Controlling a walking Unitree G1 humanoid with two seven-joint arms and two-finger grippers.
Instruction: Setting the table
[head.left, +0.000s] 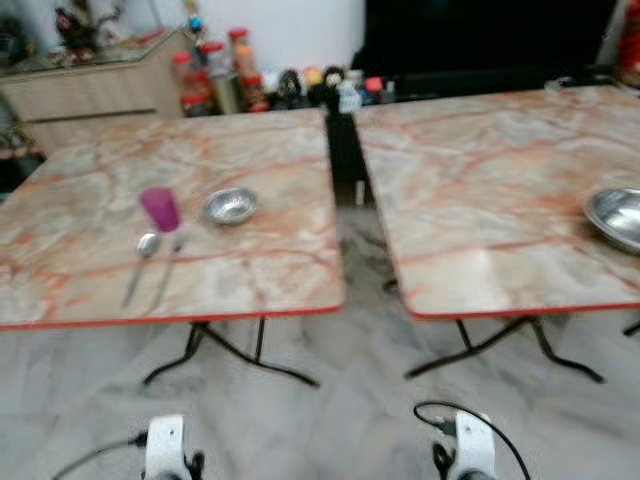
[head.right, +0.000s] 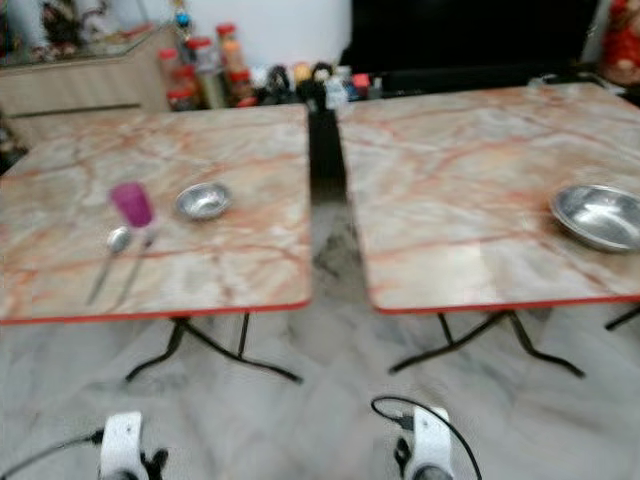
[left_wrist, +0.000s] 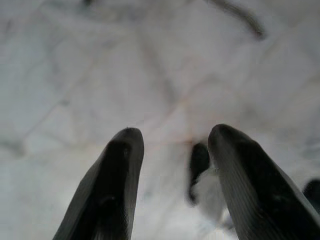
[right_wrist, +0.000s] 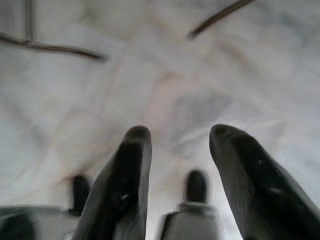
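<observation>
Two marble-pattern tables with red edges are seen side by side, a dark gap between them; the picture is blurred. On the left table (head.left: 250, 250) a pink cup (head.left: 160, 208) is stood upright, with a small steel bowl (head.left: 230, 206) just beside it, toward the gap. A spoon (head.left: 142, 258) is laid in front of the cup, handle toward the near edge, and a second thin utensil (head.left: 167, 268) is laid alongside it — too blurred to be told apart as fork or knife. On the right table (head.left: 480, 200) a larger steel plate (head.left: 616, 217) is placed at the far right, cut by the frame edge. Jars and bottles (head.left: 215, 70) are lined up behind the tables, next to a wooden cabinet (head.left: 90, 90).

Both arms are hung low over the pale marble floor (head.left: 350, 420), well short of the tables. The left gripper (left_wrist: 172, 145) is seen with fingers (left_wrist: 117, 180) spread apart, nothing held between them — only floor beyond. The right gripper (right_wrist: 180, 142) is likewise parted and empty, black table legs (right_wrist: 50, 47) being visible on the floor past it.
</observation>
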